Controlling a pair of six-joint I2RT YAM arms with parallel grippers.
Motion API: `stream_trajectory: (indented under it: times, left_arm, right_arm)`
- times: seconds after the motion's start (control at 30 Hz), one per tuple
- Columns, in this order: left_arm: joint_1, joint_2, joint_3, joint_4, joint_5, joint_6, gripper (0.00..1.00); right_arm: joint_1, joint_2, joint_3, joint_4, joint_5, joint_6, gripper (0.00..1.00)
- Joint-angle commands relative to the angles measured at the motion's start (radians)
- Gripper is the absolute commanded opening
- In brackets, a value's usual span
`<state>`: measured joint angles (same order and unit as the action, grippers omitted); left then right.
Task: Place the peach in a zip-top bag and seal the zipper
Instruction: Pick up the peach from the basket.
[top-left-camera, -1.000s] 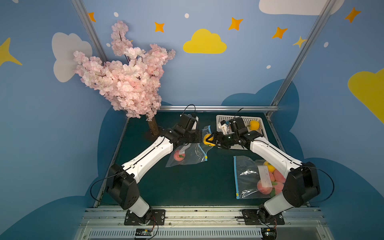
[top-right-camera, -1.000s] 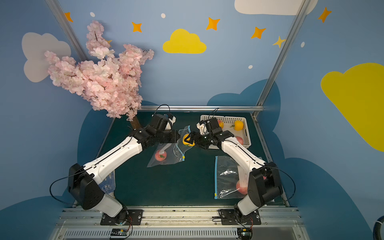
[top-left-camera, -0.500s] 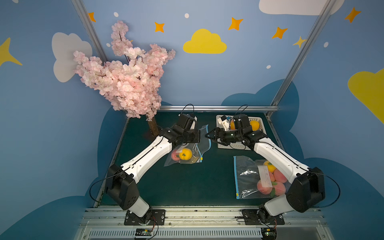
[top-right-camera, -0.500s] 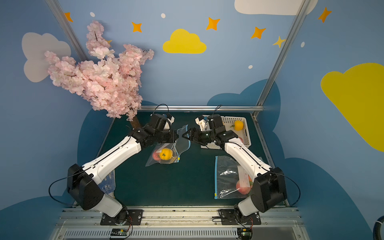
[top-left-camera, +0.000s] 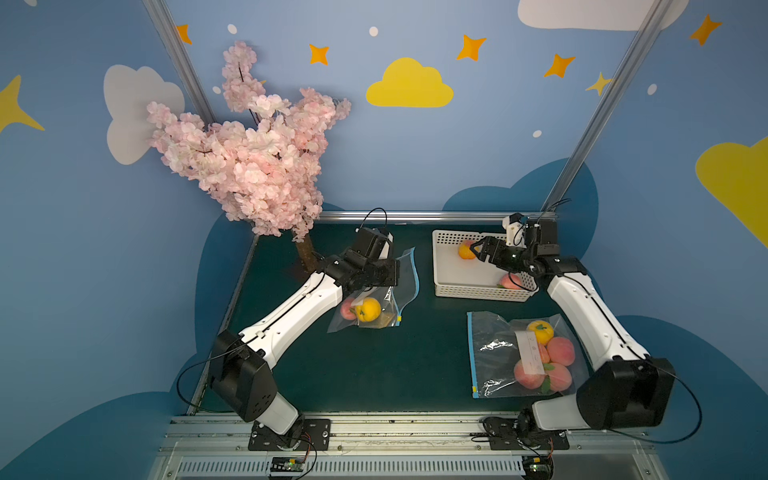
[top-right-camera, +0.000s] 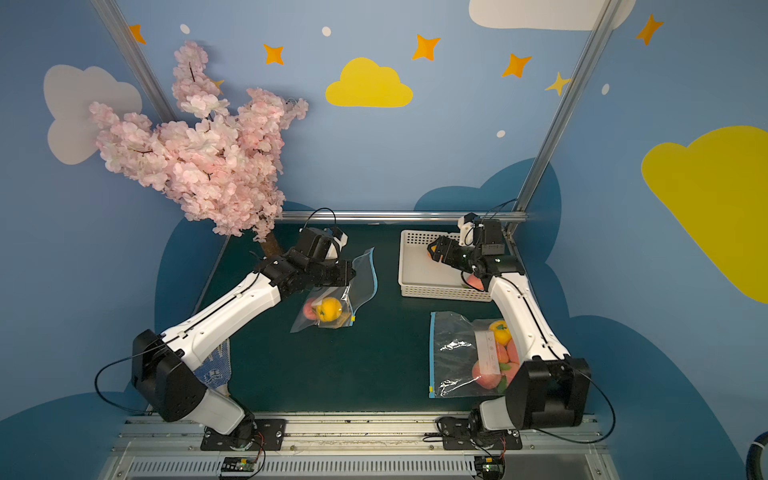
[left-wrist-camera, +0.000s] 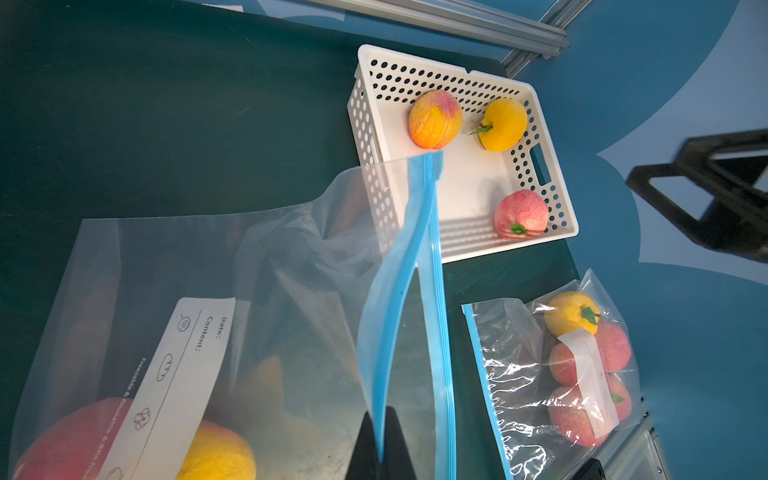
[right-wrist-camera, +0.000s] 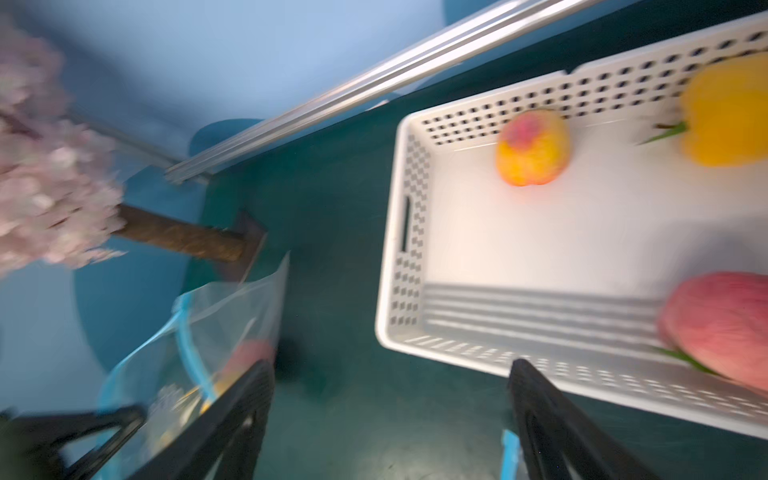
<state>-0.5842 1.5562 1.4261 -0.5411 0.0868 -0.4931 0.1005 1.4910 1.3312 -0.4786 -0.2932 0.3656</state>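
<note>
Both top views looked down from high over the near edge toward the far wall, taking in the whole table (top-left-camera: 374, 374); they shared almost the same picture, offset slightly sideways. The left wrist camera sat close over the open bag (left-wrist-camera: 249, 257), facing right toward the basket (left-wrist-camera: 365, 120) and the filled bag (left-wrist-camera: 511, 374). The right wrist camera, blurred, hung close by the basket, facing left toward the blossom tree (right-wrist-camera: 50, 178). Both wrist views shared the basket and the open bag.

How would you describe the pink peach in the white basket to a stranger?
Find the white perforated basket at the back of the green table. Its pink peach lies alone by the front wall; the other two fruits are yellow and orange-yellow.
</note>
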Motion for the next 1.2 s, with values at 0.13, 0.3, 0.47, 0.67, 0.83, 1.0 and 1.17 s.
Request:
stream_trajectory:
  times: [0.13, 0.3, 0.47, 0.67, 0.83, 1.0, 1.17]
  left_arm:
    - [0.003, -0.024, 0.002, -0.003, 0.029, 0.007, 0.03]
    - [0.003, -0.033, -0.013, -0.002, 0.031, 0.002, 0.03]
    - [0.003, -0.033, -0.02, 0.007, 0.031, -0.001, 0.03]
    - [0.003, -0.033, -0.023, 0.009, 0.031, 0.002, 0.03]
    - [0.003, -0.031, -0.026, 0.008, 0.035, 0.001, 0.03]
    - [0.003, -0.028, -0.023, 0.009, 0.033, 0.002, 0.03]
    - [0.003, -0.026, -0.021, 0.012, 0.034, 0.006, 0.03]
  right_arm:
    - [-0.107, 0.271, 0.185, -0.205, 0.277, -0.089, 0.88]
    - [-0.137, 0.464, 0.422, -0.472, 0.378, -0.206, 0.88]
    - [-0.141, 0.564, 0.475, -0.538, 0.36, -0.252, 0.86]
    - [-0.143, 0.593, 0.439, -0.539, 0.339, -0.26, 0.86]
    - [-0.143, 0.628, 0.432, -0.546, 0.358, -0.263, 0.82]
    - [-0.141, 0.686, 0.474, -0.607, 0.38, -0.285, 0.7]
    - [-0.143, 0.663, 0.484, -0.601, 0.331, -0.284, 0.5]
